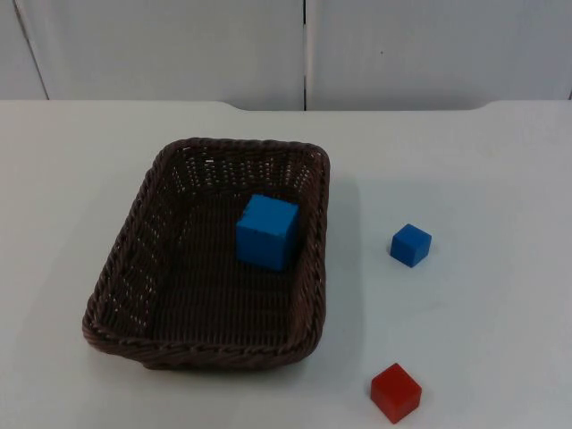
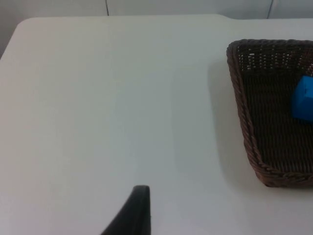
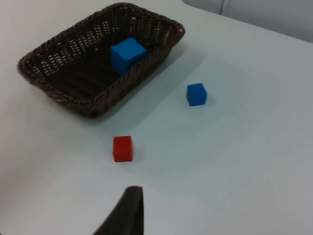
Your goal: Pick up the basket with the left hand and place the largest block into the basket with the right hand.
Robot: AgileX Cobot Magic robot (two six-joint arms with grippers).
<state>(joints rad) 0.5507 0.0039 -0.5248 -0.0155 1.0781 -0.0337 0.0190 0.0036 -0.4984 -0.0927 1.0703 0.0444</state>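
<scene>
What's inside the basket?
One large blue block sits in the basket, against its right wall. The basket floor under the block is covered.

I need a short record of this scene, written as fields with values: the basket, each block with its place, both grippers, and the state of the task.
basket: dark woven basket, standing on the white table
large blue block: large blue block inside the basket, near its right wall
small blue block: small blue block on the table, right of the basket
red block: red block on the table, nearer the camera than the small blue one
left gripper: away from the basket, holding nothing visible
right gripper: away from the blocks, holding nothing visible
task state: largest block already lies in the basket
</scene>
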